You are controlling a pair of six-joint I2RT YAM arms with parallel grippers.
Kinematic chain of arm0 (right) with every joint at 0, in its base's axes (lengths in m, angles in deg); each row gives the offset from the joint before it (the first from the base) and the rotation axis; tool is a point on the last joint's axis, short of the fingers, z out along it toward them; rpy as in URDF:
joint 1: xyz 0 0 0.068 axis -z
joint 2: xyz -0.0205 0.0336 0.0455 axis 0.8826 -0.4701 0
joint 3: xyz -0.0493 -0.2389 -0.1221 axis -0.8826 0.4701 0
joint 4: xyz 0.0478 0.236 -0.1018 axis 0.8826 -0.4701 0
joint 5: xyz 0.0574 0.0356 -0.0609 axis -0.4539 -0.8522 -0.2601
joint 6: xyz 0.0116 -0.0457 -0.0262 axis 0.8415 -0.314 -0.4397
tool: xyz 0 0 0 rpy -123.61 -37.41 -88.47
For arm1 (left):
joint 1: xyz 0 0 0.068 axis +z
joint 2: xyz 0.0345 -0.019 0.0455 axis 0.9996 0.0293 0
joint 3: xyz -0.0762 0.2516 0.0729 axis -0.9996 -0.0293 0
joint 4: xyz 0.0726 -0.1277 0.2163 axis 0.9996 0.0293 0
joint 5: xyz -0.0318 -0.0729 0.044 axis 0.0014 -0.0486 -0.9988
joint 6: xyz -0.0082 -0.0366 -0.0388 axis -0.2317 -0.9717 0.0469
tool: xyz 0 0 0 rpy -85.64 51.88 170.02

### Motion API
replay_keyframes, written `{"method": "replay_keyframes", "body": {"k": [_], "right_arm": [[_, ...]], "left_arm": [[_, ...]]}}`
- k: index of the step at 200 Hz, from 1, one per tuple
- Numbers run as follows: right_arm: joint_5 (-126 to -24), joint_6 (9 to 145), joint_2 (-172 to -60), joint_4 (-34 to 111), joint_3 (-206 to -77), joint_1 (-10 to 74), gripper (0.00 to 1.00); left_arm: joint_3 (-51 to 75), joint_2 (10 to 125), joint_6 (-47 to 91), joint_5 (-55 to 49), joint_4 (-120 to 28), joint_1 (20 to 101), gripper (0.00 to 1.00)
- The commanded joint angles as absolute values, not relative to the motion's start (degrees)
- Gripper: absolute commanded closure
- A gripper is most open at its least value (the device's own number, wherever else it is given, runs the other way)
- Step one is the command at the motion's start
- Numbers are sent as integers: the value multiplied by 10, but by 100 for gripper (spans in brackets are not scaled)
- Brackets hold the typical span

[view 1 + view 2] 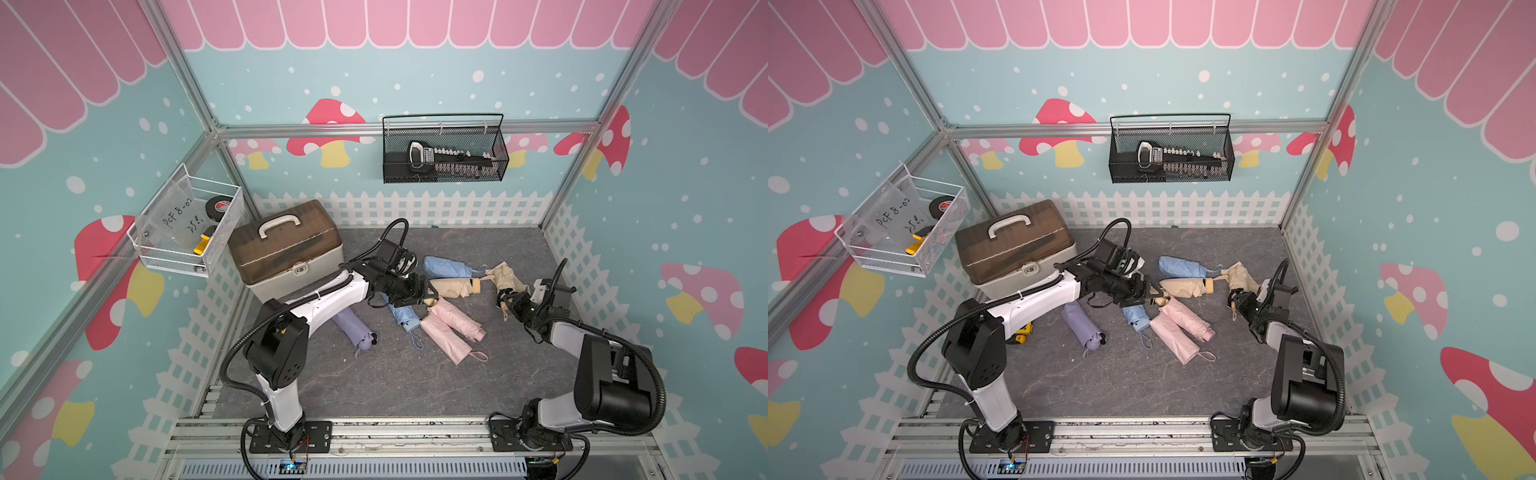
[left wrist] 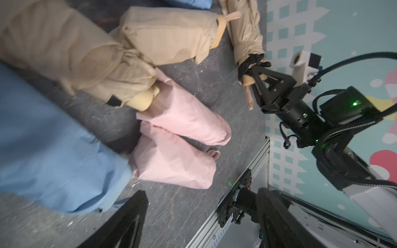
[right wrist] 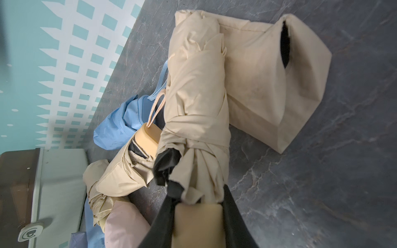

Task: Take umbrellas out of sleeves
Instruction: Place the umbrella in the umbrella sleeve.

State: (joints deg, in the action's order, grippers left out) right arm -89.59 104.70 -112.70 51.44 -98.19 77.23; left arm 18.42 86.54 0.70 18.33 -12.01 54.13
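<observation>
Left wrist view: the left gripper (image 2: 202, 191) hangs over the tabletop (image 2: 182, 216) with its jaws wide apart and nothing between them. Ahead of its fingertips lie two pink bundles (image 2: 184, 122), smooth-skinned and seemingly sleeved. Past them lies a beige sleeved umbrella (image 2: 171, 34), its long axis running toward the other arm, handle end leading.

Farther right, the right gripper (image 3: 198, 214) is clamped on the stubby handle (image 3: 199, 227) of the held beige umbrella (image 3: 197, 96). Its pleated body runs straight out from those jaws, long axis in line with the fingers. The beige sleeve (image 3: 279, 92) lies limp on the tabletop at the umbrella's far end, off to one side of that axis and touching the umbrella. Whether the tip sits inside it I cannot tell.

In both top views the right jaws are by far the nearer to this sleeve, and the left gripper is well apart from it. My reading: a pull straight back along the umbrella's axis should clear it, provided the sleeve does not drag along.
</observation>
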Motion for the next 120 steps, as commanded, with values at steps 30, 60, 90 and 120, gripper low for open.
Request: {"method": "replay_keyframes", "body": {"k": [30, 60, 90, 120], "right_arm": [[-873, 1001, -1181, 438, -1002, 779, 96], [-861, 983, -1176, 410, -1012, 779, 76], [-846, 966, -1165, 375, -1023, 779, 57], [-839, 947, -1156, 338, -1045, 779, 40]], "left_arm": [[110, 793, 44, 145, -101, 582, 20], [85, 769, 45, 140, -100, 603, 20], [72, 757, 47, 143, -101, 618, 20], [62, 743, 49, 145, -101, 631, 20]]}}
